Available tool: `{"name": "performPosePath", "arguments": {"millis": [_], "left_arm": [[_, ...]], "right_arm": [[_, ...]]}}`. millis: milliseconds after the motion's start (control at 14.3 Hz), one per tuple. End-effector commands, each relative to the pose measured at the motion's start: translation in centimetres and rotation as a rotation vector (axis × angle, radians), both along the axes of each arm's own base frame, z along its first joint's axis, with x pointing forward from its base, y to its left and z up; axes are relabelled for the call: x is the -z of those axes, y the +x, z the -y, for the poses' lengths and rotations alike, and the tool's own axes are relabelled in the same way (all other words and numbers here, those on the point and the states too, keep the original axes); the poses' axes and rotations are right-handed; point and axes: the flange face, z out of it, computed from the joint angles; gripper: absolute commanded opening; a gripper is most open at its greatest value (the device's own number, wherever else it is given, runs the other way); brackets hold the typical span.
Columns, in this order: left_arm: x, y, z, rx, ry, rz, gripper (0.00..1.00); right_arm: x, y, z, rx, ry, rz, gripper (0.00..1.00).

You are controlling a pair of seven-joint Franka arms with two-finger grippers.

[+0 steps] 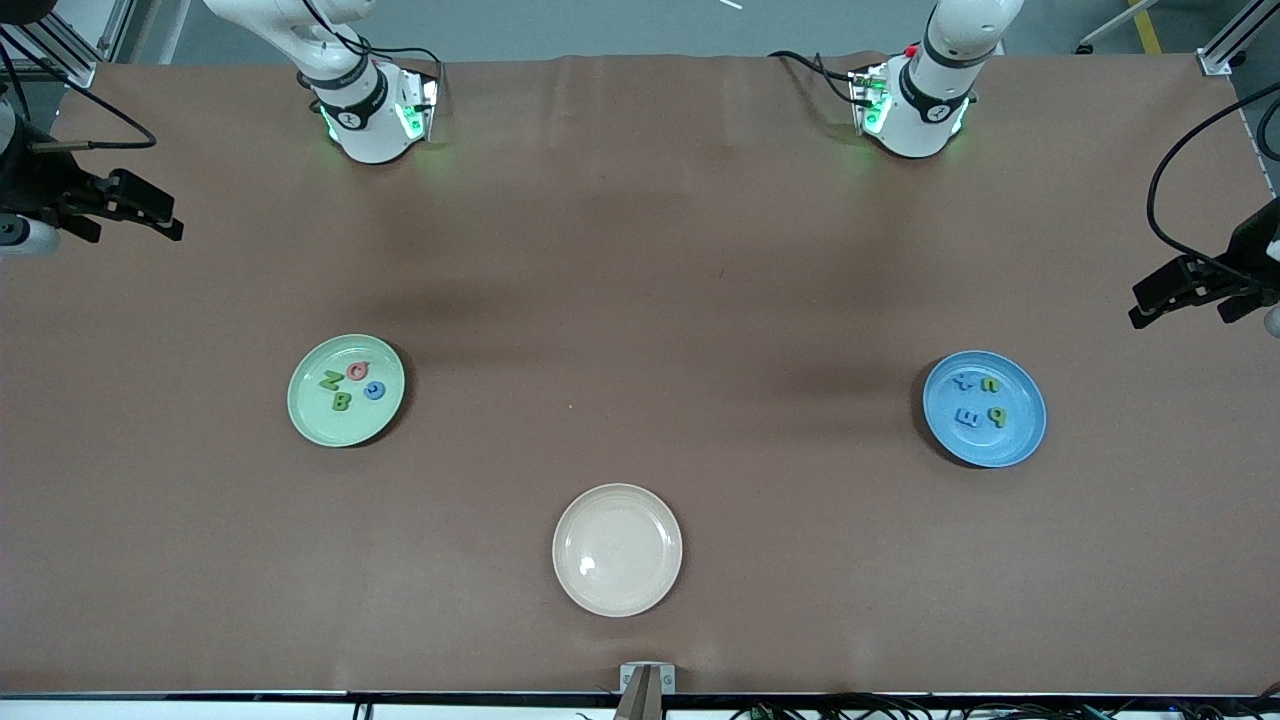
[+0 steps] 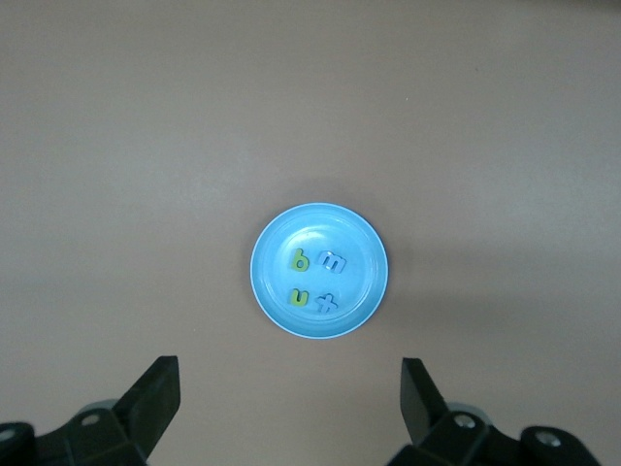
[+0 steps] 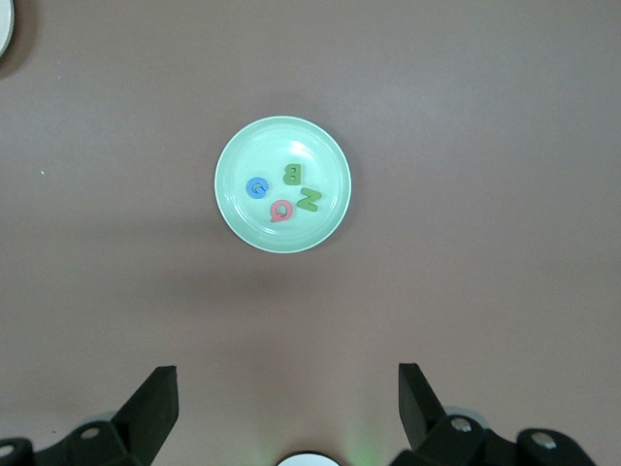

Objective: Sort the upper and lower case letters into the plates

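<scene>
Four letters [image 1: 350, 385] lie in the green plate [image 1: 310, 415], four in the blue plate [image 1: 1020, 440]; both claws, left [image 1: 1165, 300] and right [image 1: 140, 210], hang apart, empty.

We see a robotics lab: two arm bases [image 1: 370, 120] bolted to a brown-covered table [image 1: 640, 250], aluminium framing [image 1: 60, 50], loose cables, grey floor.

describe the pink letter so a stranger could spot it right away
Find the pale green plate toward the right arm's end of the table. Four letters lie in it; the pink letter lies beside a blue letter. It is the only pink one, the other two being green.
</scene>
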Motion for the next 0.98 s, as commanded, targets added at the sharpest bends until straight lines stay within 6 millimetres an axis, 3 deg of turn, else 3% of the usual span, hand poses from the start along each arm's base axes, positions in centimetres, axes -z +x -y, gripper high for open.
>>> {"name": "performPosePath", "arguments": {"millis": [0, 906], "left_arm": [[-0.45, -0.02, 1.34, 0.021, -0.008, -0.015, 1.00], [-1.16, -0.48, 1.75, 0.019, 0.007, -0.035, 1.00]], "right_arm": [[-0.18, -0.93, 0.15, -0.002, -0.008, -0.003, 1.00], [-0.32, -0.91, 0.17, -0.002, -0.010, 0.000, 1.00]]}}
